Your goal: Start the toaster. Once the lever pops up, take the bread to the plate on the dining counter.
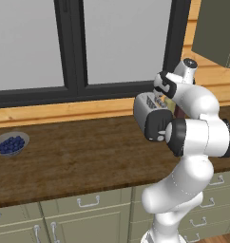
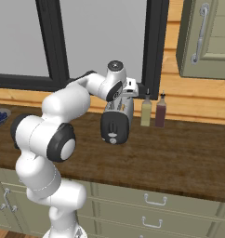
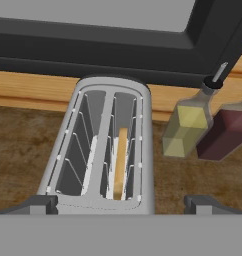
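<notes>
A: Left to right? Any writing?
B: None legible. Blueberry bowl [image 1: 11,144], then toaster [image 3: 103,150] on the wood counter [image 1: 79,161], bread [image 3: 121,162] upright in its right slot, oil bottle [image 3: 185,127], dark-red bottle [image 3: 224,132].
A: Gripper [image 3: 120,204]?
B: Above the toaster, fingers spread wide, holding nothing.

I'm seeing flat, even rendered light, no visible shadow under the toaster [image 2: 115,122], no glare, everything staying sharp edge to edge.
</notes>
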You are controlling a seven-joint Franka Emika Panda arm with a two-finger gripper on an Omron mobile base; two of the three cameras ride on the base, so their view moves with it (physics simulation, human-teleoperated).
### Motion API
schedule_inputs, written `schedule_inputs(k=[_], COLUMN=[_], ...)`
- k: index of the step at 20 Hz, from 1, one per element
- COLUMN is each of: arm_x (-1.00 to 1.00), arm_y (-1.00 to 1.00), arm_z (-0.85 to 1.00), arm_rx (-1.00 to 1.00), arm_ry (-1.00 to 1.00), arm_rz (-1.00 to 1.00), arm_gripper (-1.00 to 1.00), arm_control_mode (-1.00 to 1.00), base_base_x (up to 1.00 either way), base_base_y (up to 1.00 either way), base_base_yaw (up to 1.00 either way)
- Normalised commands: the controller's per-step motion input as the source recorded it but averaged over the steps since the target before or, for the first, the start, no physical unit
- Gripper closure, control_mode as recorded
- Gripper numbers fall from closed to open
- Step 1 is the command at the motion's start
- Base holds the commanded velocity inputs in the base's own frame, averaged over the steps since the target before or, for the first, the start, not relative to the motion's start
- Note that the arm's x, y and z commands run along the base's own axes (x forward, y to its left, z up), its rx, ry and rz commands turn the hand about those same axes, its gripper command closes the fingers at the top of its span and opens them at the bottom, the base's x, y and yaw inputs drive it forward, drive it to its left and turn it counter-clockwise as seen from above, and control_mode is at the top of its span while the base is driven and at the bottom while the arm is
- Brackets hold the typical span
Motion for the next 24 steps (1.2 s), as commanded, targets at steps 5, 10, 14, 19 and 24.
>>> schedule_inputs(k=[5, 10, 14, 19, 24], arm_x=[0.00, 0.00, 0.00, 0.00, 0.00], arm_y=[0.00, 0.00, 0.00, 0.00, 0.00], arm_z=[0.00, 0.00, 0.00, 0.00, 0.00], arm_rx=[0.00, 0.00, 0.00, 0.00, 0.00], arm_ry=[0.00, 0.00, 0.00, 0.00, 0.00], arm_rz=[0.00, 0.00, 0.00, 0.00, 0.00], arm_gripper=[-1.00, -1.00, -1.00, -1.00, -1.00], arm_control_mode=[-1.00, -1.00, -1.00, -1.00, -1.00], base_base_x=[0.00, 0.00, 0.00, 0.00, 0.00], base_base_y=[0.00, 0.00, 0.00, 0.00, 0.00], base_base_yaw=[0.00, 0.00, 0.00, 0.00, 0.00])
